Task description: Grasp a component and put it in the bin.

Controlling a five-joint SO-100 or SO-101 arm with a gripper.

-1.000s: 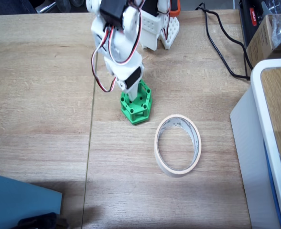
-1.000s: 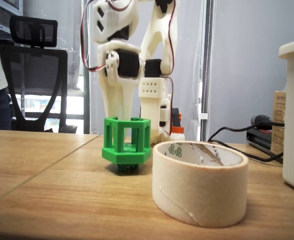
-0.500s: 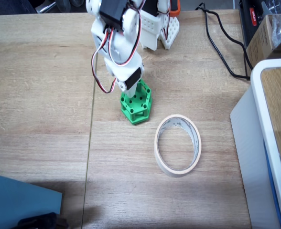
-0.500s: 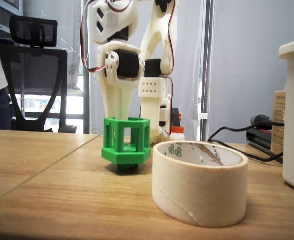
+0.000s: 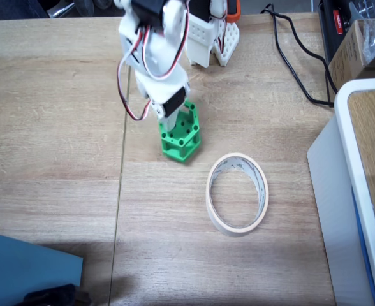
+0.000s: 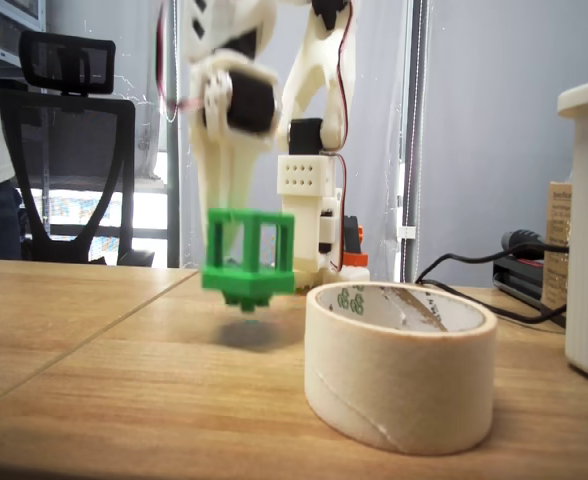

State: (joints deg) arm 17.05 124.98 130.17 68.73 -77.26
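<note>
**Green component held clear of the table**

Wood-grain table fills a fixed view from above, where we see the white gripper reaching down into the top of the green component, pinching it. Just to its lower right lies the bin, a cream tape ring whose hollow centre shows bare wood. A white box stands at the right edge.

From a fixed view at table level, we see the component hanging off the table under the gripper, above its own shadow, just left of the bin and apart from it. An office chair stands behind.
</note>
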